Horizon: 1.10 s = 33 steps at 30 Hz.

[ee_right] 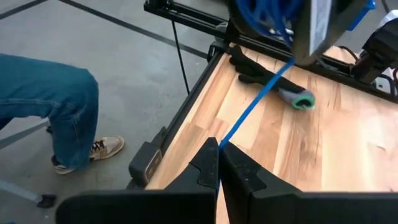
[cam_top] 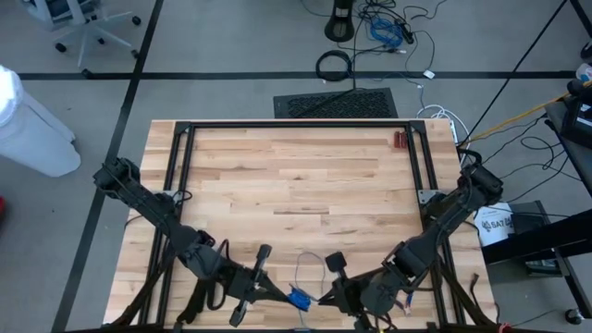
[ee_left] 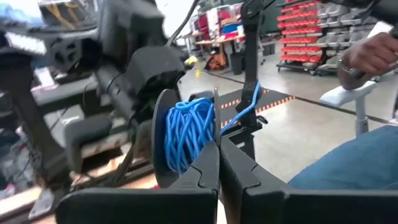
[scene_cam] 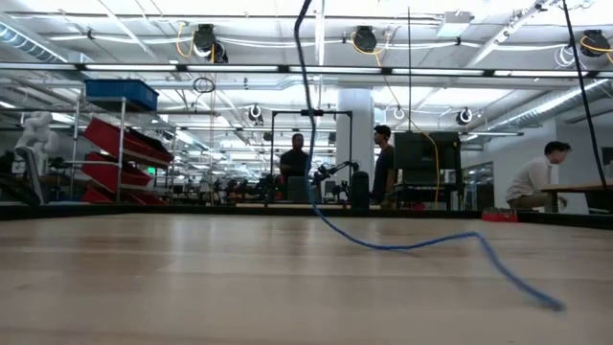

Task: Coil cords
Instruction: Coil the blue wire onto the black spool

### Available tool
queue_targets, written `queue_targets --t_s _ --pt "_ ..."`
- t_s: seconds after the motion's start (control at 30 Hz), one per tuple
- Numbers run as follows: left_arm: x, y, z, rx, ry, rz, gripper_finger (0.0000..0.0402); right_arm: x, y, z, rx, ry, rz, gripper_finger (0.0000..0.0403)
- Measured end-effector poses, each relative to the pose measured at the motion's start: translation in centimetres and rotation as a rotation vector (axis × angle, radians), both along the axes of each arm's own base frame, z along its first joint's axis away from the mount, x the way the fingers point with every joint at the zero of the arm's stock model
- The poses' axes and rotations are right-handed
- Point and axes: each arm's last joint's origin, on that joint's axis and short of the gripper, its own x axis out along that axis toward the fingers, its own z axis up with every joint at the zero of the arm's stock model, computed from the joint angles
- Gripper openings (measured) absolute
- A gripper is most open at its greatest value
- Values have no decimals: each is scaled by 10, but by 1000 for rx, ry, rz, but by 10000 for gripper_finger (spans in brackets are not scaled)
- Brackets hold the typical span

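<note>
The blue cord is partly wound into a coil point(ee_left: 189, 134) on a small dark spool point(ee_left: 160, 140). In the high view the coil point(cam_top: 298, 298) is at the table's near edge, between both grippers. My left gripper point(ee_left: 217, 163) is shut at the spool. My right gripper point(ee_right: 218, 151) is shut on the cord just right of it. A free length of cord point(cam_top: 310, 264) loops over the table. In the low view the cord point(scene_cam: 412, 244) comes down from above and trails across the boards. My left gripper pinches a thin upright flange point(ee_left: 216, 118) of the spool between its two fingers, beside the wound cord. The spool stands on edge beyond the fingertips, above the table's near edge. My right gripper pinches a single strand of the cord point(ee_right: 222, 142) between its fingertips. The fingers come slanting from the table's right side. The cord runs straight and taut from the fingertips up to the coil point(ee_right: 273, 18).
A dark glove with a grey-green end point(ee_right: 280, 87) lies on the boards near the cord. Red-handled pliers point(cam_top: 400, 140) lie at the far right. A thick black cable ring point(cam_top: 334, 65) lies on the floor. A person's jeans leg point(ee_right: 56, 99) is close to the near edge.
</note>
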Motion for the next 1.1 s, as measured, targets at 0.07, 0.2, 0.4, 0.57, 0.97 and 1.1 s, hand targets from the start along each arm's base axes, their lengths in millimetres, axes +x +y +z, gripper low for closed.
queue_targets --t_s 0.07,0.2,0.4,0.57,0.97,1.1 --pt "1 2 -1 -4 19 30 0 -5 2 3 -3 -6 -1 0" --pt "5 8 -5 -39 75 71 0 -14 0 12 -2 -24 -16 0" --pt "11 18 -9 -88 137 116 0 -22 -8 27 -13 -62 -20 0" --pt "12 19 -10 -97 150 128 0 -24 -13 34 -62 -105 -36 0" --pt "13 20 -10 -102 157 140 0 -16 -28 27 -35 -2 -71 17" --pt "13 21 -10 -101 155 158 0 -26 -28 17 -6 124 -142 40"
